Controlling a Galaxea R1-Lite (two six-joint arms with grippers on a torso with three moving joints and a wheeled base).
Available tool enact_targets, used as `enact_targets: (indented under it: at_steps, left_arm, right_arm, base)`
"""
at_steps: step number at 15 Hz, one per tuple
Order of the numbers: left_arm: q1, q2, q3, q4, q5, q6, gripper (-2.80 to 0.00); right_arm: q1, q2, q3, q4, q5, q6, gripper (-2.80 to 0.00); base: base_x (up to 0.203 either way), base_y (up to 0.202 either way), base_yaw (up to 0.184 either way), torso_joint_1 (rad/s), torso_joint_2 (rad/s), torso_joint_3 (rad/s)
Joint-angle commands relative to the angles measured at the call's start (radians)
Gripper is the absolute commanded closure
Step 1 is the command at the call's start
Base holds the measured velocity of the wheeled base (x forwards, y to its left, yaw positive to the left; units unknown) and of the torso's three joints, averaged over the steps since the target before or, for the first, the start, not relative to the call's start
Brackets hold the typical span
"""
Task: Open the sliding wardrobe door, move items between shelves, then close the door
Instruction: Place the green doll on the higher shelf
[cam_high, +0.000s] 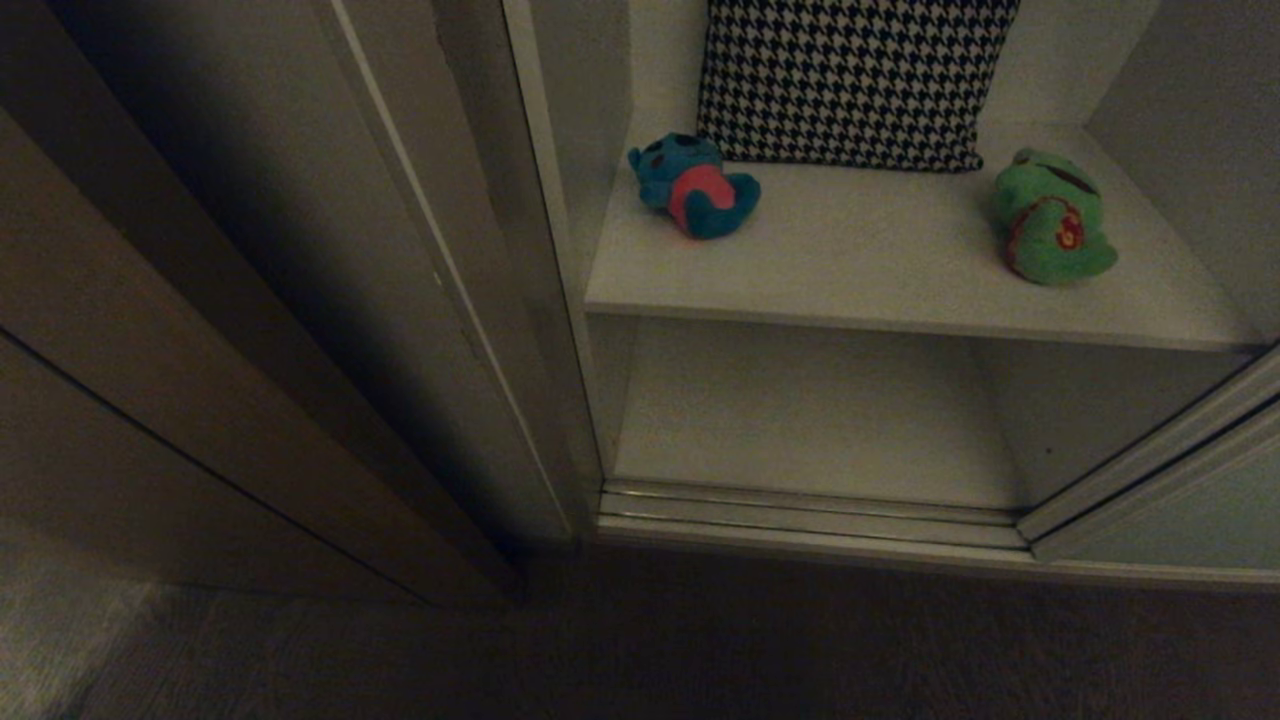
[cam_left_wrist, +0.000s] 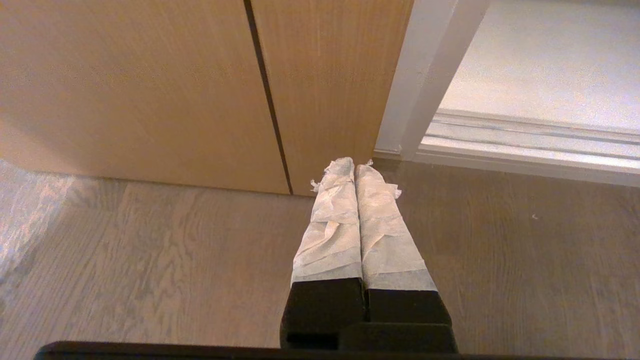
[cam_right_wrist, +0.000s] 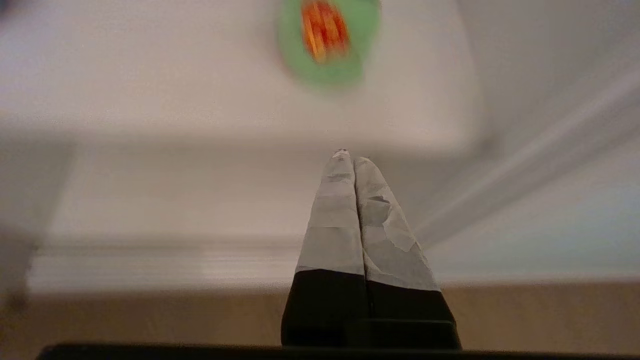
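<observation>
The wardrobe stands open. On the upper white shelf (cam_high: 880, 275) a teal-blue bear (cam_high: 693, 187) with a red belly lies at the left, and a green frog (cam_high: 1052, 216) with red markings lies at the right. The lower shelf (cam_high: 800, 420) holds nothing. The pale grey-green sliding door (cam_high: 1200, 520) shows at the lower right. Neither arm appears in the head view. My right gripper (cam_right_wrist: 352, 157) is shut and empty, in front of the shelves below the blurred frog (cam_right_wrist: 327, 42). My left gripper (cam_left_wrist: 354, 167) is shut and empty, low over the floor.
A black-and-white houndstooth cushion (cam_high: 850, 80) leans at the back of the upper shelf. The metal door track (cam_high: 800, 505) runs along the wardrobe's foot. Wooden panelling (cam_left_wrist: 150, 90) and a white frame post (cam_left_wrist: 425, 75) stand left of the opening, above the wood floor (cam_left_wrist: 150, 260).
</observation>
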Motion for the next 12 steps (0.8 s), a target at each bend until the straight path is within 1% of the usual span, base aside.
enact_targets:
  at_steps: [1, 2, 4, 5, 7, 8, 9, 10, 12]
  left_arm:
    - [0.0, 0.001, 0.0, 0.0, 0.0, 0.0, 0.0]
    - [0.0, 0.001, 0.0, 0.0, 0.0, 0.0, 0.0]
    - [0.0, 0.001, 0.0, 0.0, 0.0, 0.0, 0.0]
    - [0.0, 0.001, 0.0, 0.0, 0.0, 0.0, 0.0]
    - [0.0, 0.001, 0.0, 0.0, 0.0, 0.0, 0.0]
    - [0.0, 0.001, 0.0, 0.0, 0.0, 0.0, 0.0]
    - [0.0, 0.001, 0.0, 0.0, 0.0, 0.0, 0.0]
    - [0.0, 0.001, 0.0, 0.0, 0.0, 0.0, 0.0]
    - [0.0, 0.001, 0.0, 0.0, 0.0, 0.0, 0.0]
  right_arm:
    - [-0.027, -0.405, 0.261, 0.015, 0.002, -0.031, 0.0]
    - [-0.04, -0.525, 0.35, 0.038, 0.004, -0.046, 0.0]
    - [-0.061, -0.728, 0.478, 0.127, 0.009, -0.067, 0.0]
    - [-0.07, -0.79, 0.535, 0.173, 0.008, -0.072, 0.0]
    - [-0.081, -0.82, 0.638, 0.201, 0.006, -0.064, 0.0]
    - [-0.069, -0.818, 0.65, 0.219, 0.006, -0.049, 0.0]
    - [-0.051, -0.817, 0.647, 0.234, 0.008, -0.012, 0.0]
    - [-0.039, -0.817, 0.649, 0.24, 0.01, 0.006, 0.0]
    - [0.031, -0.851, 0.651, 0.251, 0.008, 0.022, 0.0]
  base:
    - [0.0, 0.0, 0.0, 0.0, 0.0, 0.0]
    - [0.0, 0.0, 0.0, 0.0, 0.0, 0.0]
    - [0.0, 0.0, 0.0, 0.0, 0.0, 0.0]
    - [0.0, 0.0, 0.0, 0.0, 0.0, 0.0]
    - [0.0, 0.0, 0.0, 0.0, 0.0, 0.0]
    - [0.0, 0.0, 0.0, 0.0, 0.0, 0.0]
    - [0.0, 0.0, 0.0, 0.0, 0.0, 0.0]
    - [0.0, 0.0, 0.0, 0.0, 0.0, 0.0]
    - [0.0, 0.0, 0.0, 0.0, 0.0, 0.0]
